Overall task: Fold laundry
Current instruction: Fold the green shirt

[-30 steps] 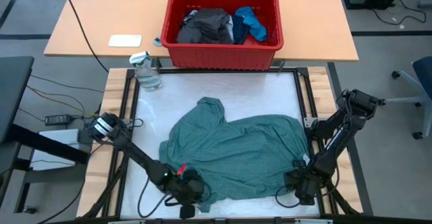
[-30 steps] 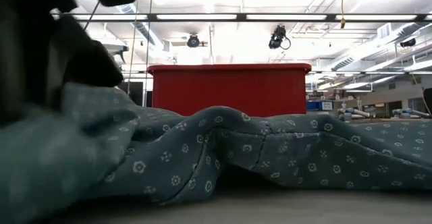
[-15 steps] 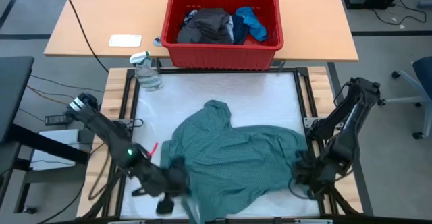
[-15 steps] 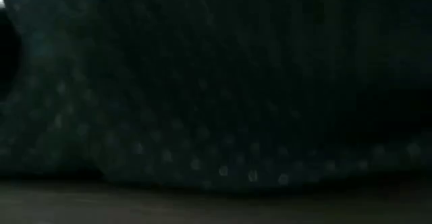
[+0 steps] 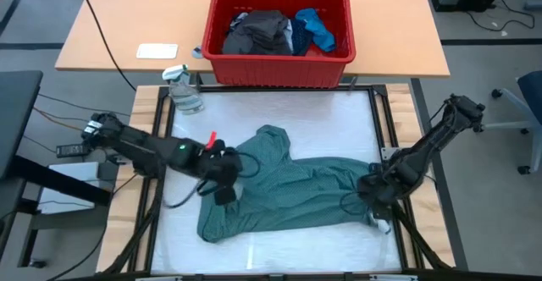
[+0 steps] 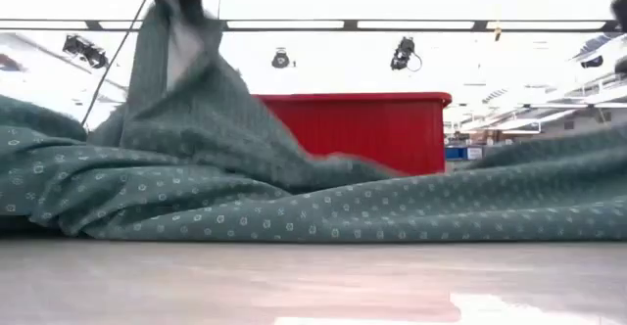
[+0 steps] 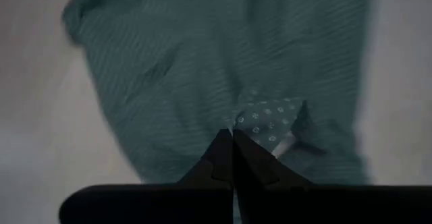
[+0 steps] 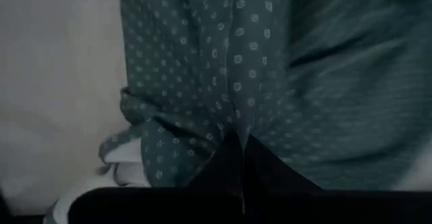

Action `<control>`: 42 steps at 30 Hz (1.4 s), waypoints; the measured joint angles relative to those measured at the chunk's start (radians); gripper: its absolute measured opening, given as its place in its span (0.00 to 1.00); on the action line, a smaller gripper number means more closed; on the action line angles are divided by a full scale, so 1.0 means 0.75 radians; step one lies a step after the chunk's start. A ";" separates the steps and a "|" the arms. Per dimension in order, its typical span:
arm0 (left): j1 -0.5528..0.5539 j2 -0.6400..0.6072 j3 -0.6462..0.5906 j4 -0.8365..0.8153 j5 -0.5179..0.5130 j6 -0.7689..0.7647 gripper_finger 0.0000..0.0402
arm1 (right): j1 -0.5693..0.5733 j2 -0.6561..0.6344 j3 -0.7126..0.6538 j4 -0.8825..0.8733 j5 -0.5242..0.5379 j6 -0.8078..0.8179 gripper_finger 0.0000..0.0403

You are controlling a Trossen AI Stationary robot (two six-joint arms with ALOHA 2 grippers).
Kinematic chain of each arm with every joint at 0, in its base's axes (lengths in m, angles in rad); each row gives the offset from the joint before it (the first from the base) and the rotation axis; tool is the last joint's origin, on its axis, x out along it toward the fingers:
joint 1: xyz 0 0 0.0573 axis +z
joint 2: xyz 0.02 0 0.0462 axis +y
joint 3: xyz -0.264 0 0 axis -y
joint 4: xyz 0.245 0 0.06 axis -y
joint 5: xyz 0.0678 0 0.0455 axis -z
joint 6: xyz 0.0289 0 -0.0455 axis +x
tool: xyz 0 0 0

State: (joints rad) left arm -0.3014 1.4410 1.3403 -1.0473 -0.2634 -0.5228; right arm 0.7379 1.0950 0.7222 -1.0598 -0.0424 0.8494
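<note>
High view showed the teal-green shirt (image 5: 292, 192) spread mid-table, near of the red bin (image 5: 279, 65); the left gripper (image 5: 227, 178) pinched its left edge and the right gripper (image 5: 375, 198) clamped its right edge, seemingly to stretch it flat for folding.

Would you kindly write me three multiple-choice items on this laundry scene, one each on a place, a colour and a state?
1. Where is the spray bottle?
A. in the bin
B. by the table's far left corner
C. on the shirt

2. What colour is the bin?
A. red
B. yellow
C. white

3. What are the left gripper and right gripper doing?
A. both hang open
B. only the left grips
C. both pinch the shirt

Key: 1 B, the high view shows it left of the bin, at that corner. 2 A, its walls are red. 3 C, each wrist view shows closed fingers on teal cloth.
</note>
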 joint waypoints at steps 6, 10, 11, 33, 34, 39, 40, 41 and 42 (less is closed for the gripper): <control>0.173 -0.011 -0.074 -0.030 -0.004 -0.152 0.07 | -0.086 -0.004 -0.136 0.066 -0.061 0.218 0.12; 0.189 -0.042 -0.060 -0.047 -0.001 -0.143 0.17 | -0.129 -0.004 -0.127 0.061 -0.044 0.243 0.26; 0.189 -0.052 -0.060 -0.057 -0.001 -0.140 0.20 | -0.144 -0.005 -0.116 0.057 -0.044 0.233 0.30; -0.383 -0.015 -0.506 0.874 0.319 -1.110 0.29 | -0.105 0.056 -0.148 0.755 -0.145 0.442 0.46; -0.393 -0.015 -0.526 0.951 0.340 -1.140 0.29 | -0.104 0.067 -0.157 0.755 -0.145 0.436 0.46; -0.523 0.010 -0.536 0.985 0.379 -1.295 0.29 | -0.103 0.121 -0.192 0.755 -0.171 0.430 0.46; -0.547 0.031 -0.536 0.967 0.380 -1.311 0.29 | -0.100 0.129 -0.193 0.756 -0.182 0.440 0.46; -0.565 0.048 -0.537 0.936 0.374 -1.320 0.29 | -0.093 0.135 -0.193 0.757 -0.184 0.450 0.46; -0.577 0.067 -0.539 0.904 0.357 -1.318 0.29 | -0.083 0.140 -0.193 0.766 -0.181 0.462 0.46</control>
State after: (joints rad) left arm -0.7343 1.4913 0.9363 -0.3692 0.0045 -1.5116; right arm 0.6758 1.2004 0.5774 -0.4855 -0.1780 1.1955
